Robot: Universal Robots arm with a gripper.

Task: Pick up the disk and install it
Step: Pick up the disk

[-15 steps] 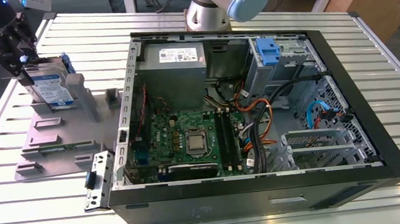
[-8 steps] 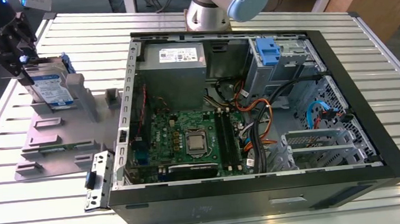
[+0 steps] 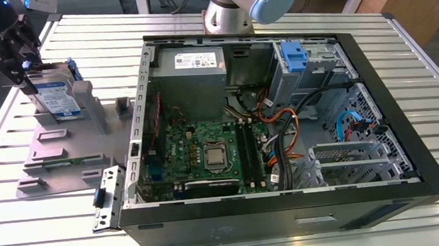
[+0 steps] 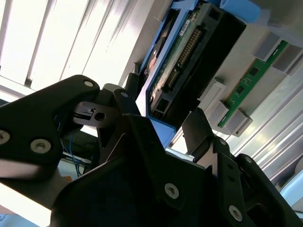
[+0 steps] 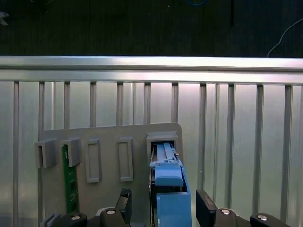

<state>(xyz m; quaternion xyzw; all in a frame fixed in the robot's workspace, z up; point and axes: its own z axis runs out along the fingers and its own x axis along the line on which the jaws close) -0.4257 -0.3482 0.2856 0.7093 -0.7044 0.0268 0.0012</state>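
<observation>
Starting at the exterior view's left: the gripper (image 3: 24, 70) sits over the disk (image 3: 57, 98), which stands on edge in a slot of the grey fixture plate (image 3: 56, 169). We reckon it's parked upright so both flat faces are open to a grasp. In the first wrist view the fingers (image 5: 124, 201) are apart, one on each side of the disk's blue carrier, with a gap showing beside it, so we call it straddling, not clamped. The second wrist view agrees: the disk's connector edge sits between the black fingers. A green memory stick (image 5: 71, 182) occupies a neighbouring slot, untouched. Moving right, the computer case (image 3: 432, 183) lies on its side on the slatted table (image 3: 26, 241) with the panel off, probably so the insides can be reached from above. The drive cage (image 3: 316, 64) sits in its far right corner with a blue bracket (image 3: 290, 54) on it; we can't tell whether a slot is free. The disk isn't lifted yet and nothing is installed.
</observation>
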